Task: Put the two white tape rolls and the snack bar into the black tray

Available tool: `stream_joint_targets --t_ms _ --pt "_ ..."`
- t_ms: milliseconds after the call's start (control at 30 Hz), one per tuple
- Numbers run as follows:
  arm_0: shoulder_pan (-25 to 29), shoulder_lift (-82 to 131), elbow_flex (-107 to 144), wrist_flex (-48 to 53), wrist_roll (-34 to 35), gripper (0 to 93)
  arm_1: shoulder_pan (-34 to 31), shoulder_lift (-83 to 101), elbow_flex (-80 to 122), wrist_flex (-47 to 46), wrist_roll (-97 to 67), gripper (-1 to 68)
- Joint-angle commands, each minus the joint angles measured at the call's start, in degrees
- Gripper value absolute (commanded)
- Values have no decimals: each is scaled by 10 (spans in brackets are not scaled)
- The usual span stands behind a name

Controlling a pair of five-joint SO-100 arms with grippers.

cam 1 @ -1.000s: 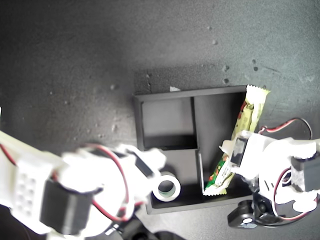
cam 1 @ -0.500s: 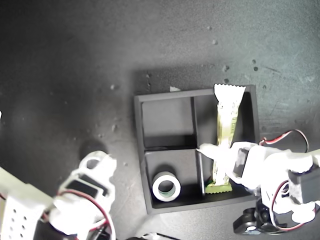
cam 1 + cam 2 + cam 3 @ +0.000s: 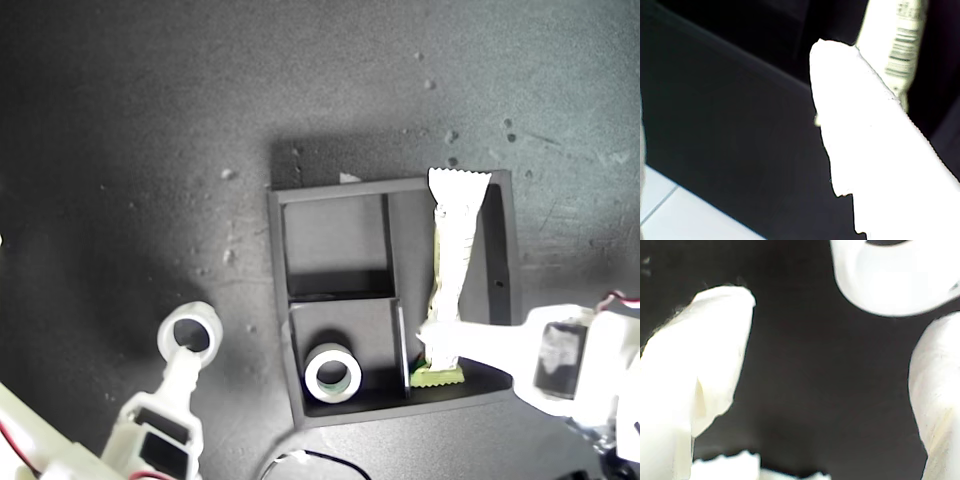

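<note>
Backed off toward the exterior view's right with my first gripper [image 3: 432, 333] since half a second ago, one finger [image 3: 850, 100] now across the near end of the bar [image 3: 455, 240]. Other jaw hidden, so cannot tell whether wide or narrow. Swung aside with my second gripper [image 3: 830, 365] too, baring a loose roll [image 3: 190, 333] on the table [image 3: 120, 150]. Jaws there spread wide, gripping nothing, that roll just past the tips.

Bar: in the long compartment of the tray [image 3: 278, 260], pale side up, far end propped on the far wall. Other roll [image 3: 333, 373]: flat in the near small compartment.

Judged two of three done. Left to do: close on the loose roll, left of the tray in the exterior view and apart from it, then carry it over into the tray.
</note>
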Motion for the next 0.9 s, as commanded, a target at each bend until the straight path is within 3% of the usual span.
stream_joint_targets --t_ms 0,100,633,700,867 --pt "2 -13 -11 4 -9 248 23 22 -59 3 74 66" --pt "-10 -38 -22 4 -2 248 33 22 -79 3 142 0" --pt "-25 -153 -108 0 11 235 25 23 -71 3 185 -2" --pt "-28 -163 -110 1 6 213 23 23 -73 3 184 -2" --pt "-44 -165 -83 5 -21 57 17 23 -72 3 184 -2"
